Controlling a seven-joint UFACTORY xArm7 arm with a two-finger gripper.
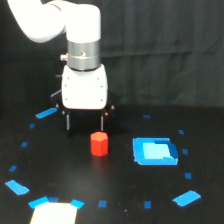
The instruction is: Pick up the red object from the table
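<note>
**Claw hangs just behind the red block, not yet around it**

The red hexagonal block (99, 144) stands upright on the black worktop (115, 185), apart from everything else: the blue square piece (155, 151) lies well off toward the exterior view's right. The claw (85, 124) hangs under the white wrist housing (84, 86), its two dark fingers spread apart with nothing between them. The right-hand finger (102, 123) in this view ends just above and behind the block's top; the other finger is further toward the exterior view's left. So the block looks offset from the gap, though depth is hard to judge from one view.

To do the approach well, the claw should be centred over the block first, then lowered straight until the fingertips pass its upper edge, and only then closed.

The block is short and stubby, so it has no marked long axis; its hexagonal axis points straight up. Closing on two opposite flat faces rather than on corners would likely hold better, since it is narrower than the opening.
</note>
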